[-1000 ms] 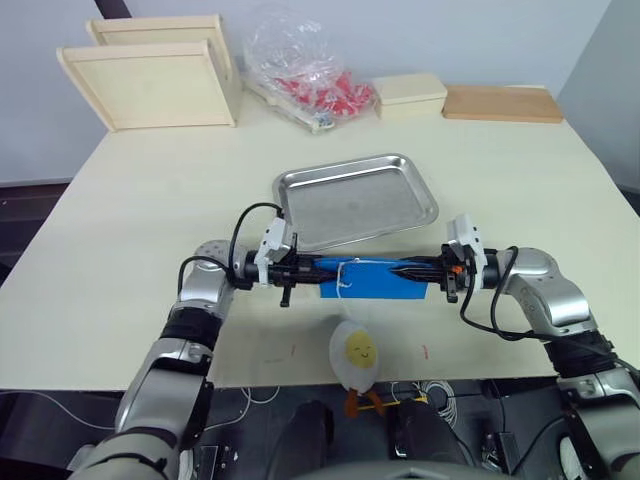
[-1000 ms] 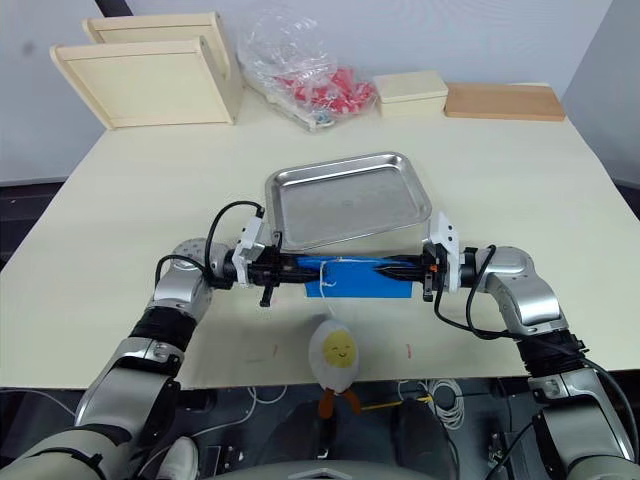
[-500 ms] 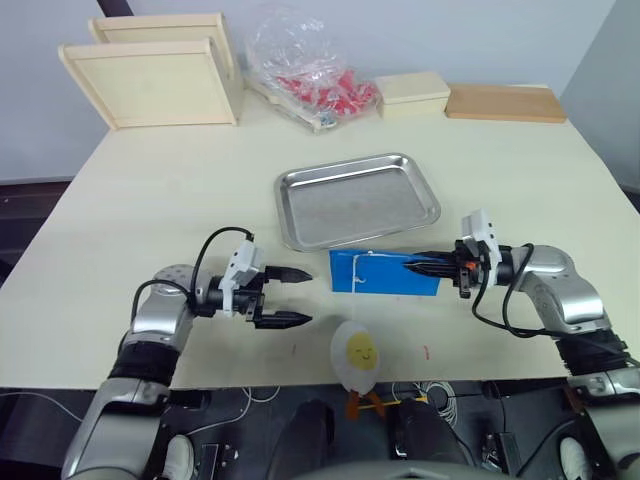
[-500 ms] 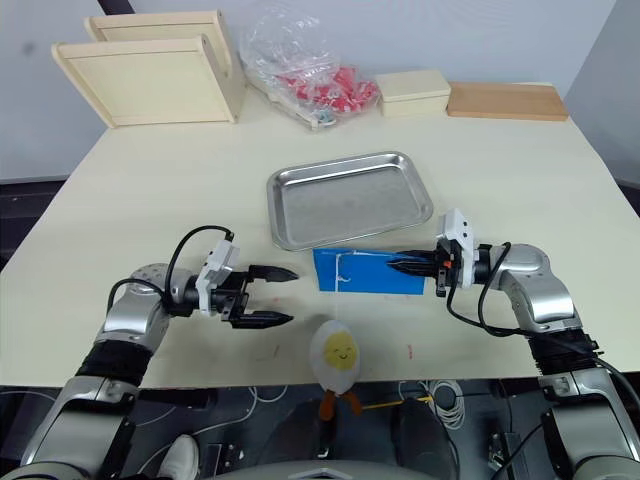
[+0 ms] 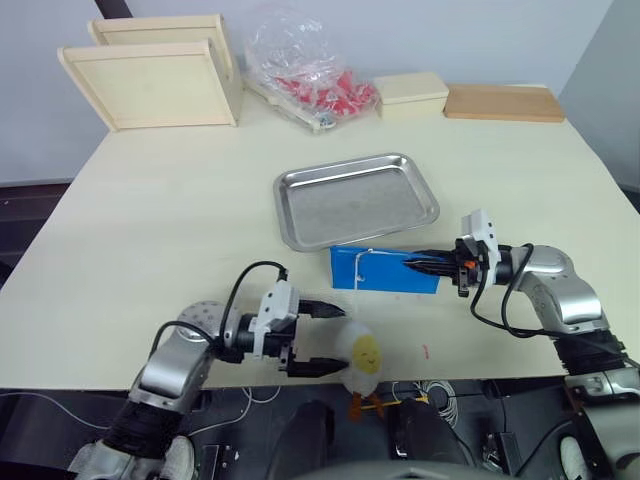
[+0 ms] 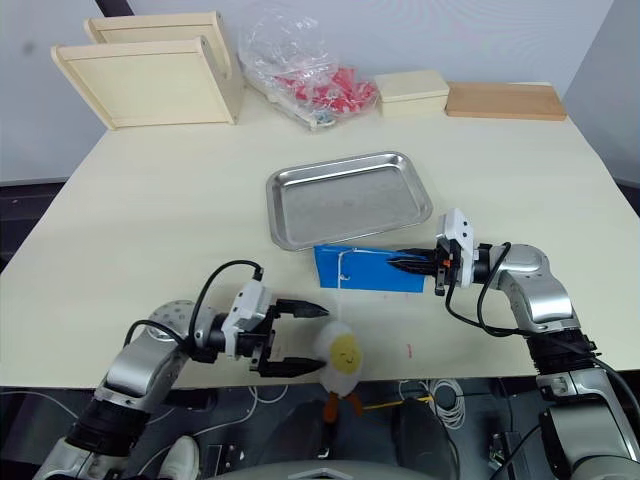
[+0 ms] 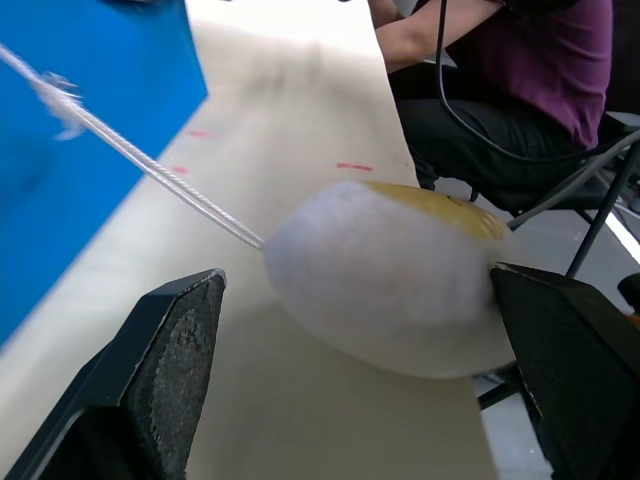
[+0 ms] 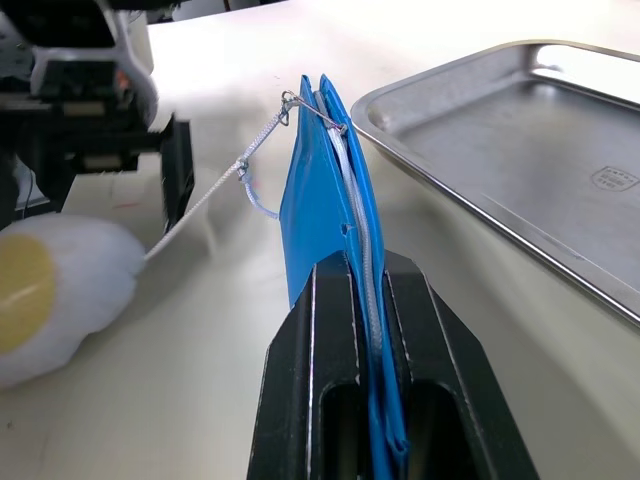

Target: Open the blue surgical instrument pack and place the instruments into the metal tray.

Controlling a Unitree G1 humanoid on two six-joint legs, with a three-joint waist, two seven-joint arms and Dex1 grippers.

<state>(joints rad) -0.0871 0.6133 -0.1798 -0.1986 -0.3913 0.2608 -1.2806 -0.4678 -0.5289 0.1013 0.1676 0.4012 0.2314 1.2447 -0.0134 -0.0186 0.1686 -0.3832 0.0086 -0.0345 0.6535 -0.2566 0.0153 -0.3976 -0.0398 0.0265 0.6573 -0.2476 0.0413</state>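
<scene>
Your right claw (image 6: 398, 264) is pressed together on the right edge of the blue surgical instrument pack (image 6: 366, 270), pinching it. In the right wrist view the two black fingers (image 8: 325, 380) squeeze the pouch's thin edge between them, and the pouch stands on edge there, running away from the claw. The pack is folded shut, so you cannot see the instruments. It is held above the pale tabletop (image 6: 130, 210), just beside the near rim of the metal tray (image 6: 348, 198); whether they touch is not clear. The tray holds nothing.

A thin white cord (image 8: 208, 194) runs from a small metal ring at the pouch's far corner down to a soft egg-shaped toy (image 6: 340, 352) with a yellow smiling face, which hangs at the near edge of the tabletop.

Your left claw (image 6: 308, 340) is spread wide, its two fingers well apart, at the near edge of the tabletop with the toy just beyond its tips. In the left wrist view the toy (image 7: 385, 290) lies between the two fingers (image 7: 165, 365), touching neither clearly, and a seated person in a purple top (image 7: 545, 60) shows beyond the table edge.

At the far side of the tabletop stand two pale wooden trays (image 6: 150, 78), a crinkled clear bag of red items (image 6: 305, 75), a small cream box (image 6: 410, 90) and a flat wooden board (image 6: 505, 100).
</scene>
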